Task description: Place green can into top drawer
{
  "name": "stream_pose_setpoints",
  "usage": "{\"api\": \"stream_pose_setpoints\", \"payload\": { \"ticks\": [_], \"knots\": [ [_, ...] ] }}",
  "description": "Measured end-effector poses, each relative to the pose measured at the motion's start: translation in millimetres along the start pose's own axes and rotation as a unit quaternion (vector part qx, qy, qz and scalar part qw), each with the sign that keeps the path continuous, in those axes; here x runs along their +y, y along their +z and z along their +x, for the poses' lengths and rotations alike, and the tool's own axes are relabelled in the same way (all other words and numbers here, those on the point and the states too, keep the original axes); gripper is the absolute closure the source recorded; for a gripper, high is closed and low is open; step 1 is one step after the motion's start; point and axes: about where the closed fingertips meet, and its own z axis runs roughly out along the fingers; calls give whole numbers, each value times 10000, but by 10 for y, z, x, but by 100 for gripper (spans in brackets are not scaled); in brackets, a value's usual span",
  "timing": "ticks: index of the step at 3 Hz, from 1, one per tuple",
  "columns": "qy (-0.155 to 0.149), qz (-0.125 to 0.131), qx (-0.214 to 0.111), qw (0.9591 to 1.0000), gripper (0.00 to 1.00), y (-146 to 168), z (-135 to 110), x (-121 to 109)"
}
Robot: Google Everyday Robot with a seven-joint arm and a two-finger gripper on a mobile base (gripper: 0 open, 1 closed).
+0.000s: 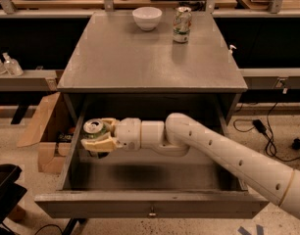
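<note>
Camera view, looking down on a grey metal cabinet (150, 58) with its top drawer (150, 204) pulled fully out toward the viewer; a small central knob (151, 212) sits on the flat front panel. The white arm (213, 151) enters from the lower right and reaches leftward across the drawer opening. The gripper (95, 134) is at the drawer's left side, about midway front to back, just beside the left wall and above the drawer floor. Its cream fingers (93, 144) are closed around the green can (93, 127), one in front of the can and one behind it. The can is held upright, its silver top with pull tab facing up and most of its dark body hidden by the fingers; it hangs inside the drawer's outline, and its shadow falls on the floor below. Any printing on it cannot be read.

On the cabinet top, at the far edge, stand a white bowl (147, 17) and, to its right, a pale can (182, 24) with green and red marks; its label is too blurred to read. An open cardboard box (47, 131) lies on the floor left of the cabinet, and black cables (267, 126) trail on the right
</note>
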Motion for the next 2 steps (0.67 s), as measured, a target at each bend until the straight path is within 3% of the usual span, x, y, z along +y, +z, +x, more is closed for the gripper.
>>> {"api": "stream_pose_setpoints", "payload": {
  "ticks": [1,2],
  "knots": [
    [-154,-87,-16,9998,100,-21,385,-107],
    [-152,-112,-29,9998,74,2,386,-92]
  ]
}}
